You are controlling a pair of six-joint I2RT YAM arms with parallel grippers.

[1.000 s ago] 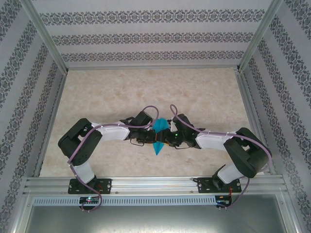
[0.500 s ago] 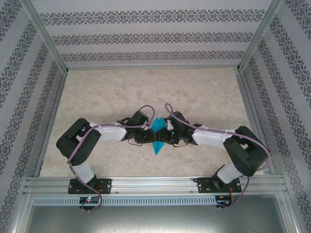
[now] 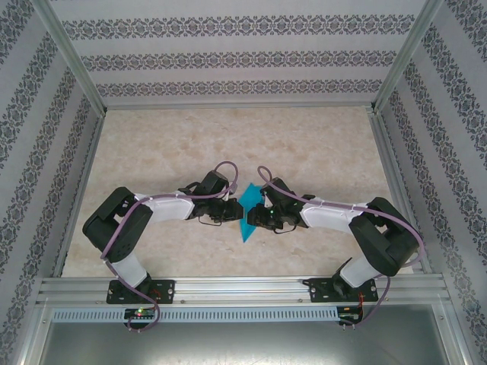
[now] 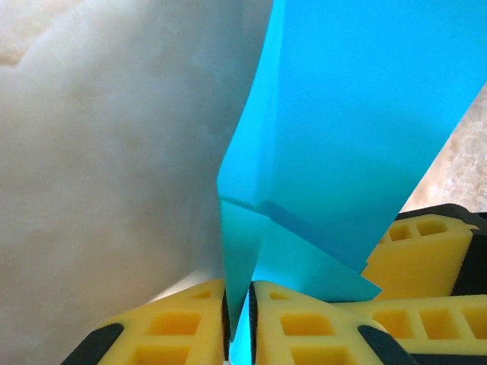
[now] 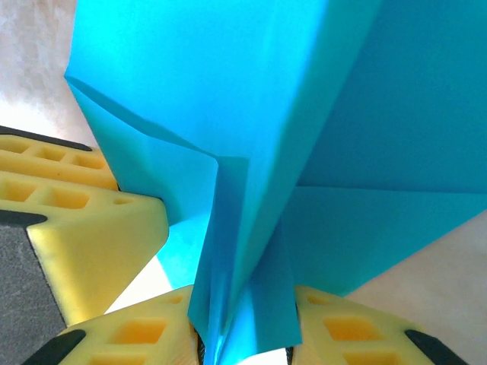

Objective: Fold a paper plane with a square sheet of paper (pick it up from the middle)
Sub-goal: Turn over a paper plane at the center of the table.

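My left pincer [image 4: 237,334] is pressed together on a thin fold of the paper plane [image 4: 358,114]. My right pincer [image 5: 243,342] stands partly open around the same folded layers on the opposite side, over the middle of the table [image 3: 304,144]. If I pull unevenly, the thin paper could tear or slip free. A skewed squeeze would likely set a crooked crease. My yellow fingers [image 4: 175,327] sit close enough to knock the other pair.
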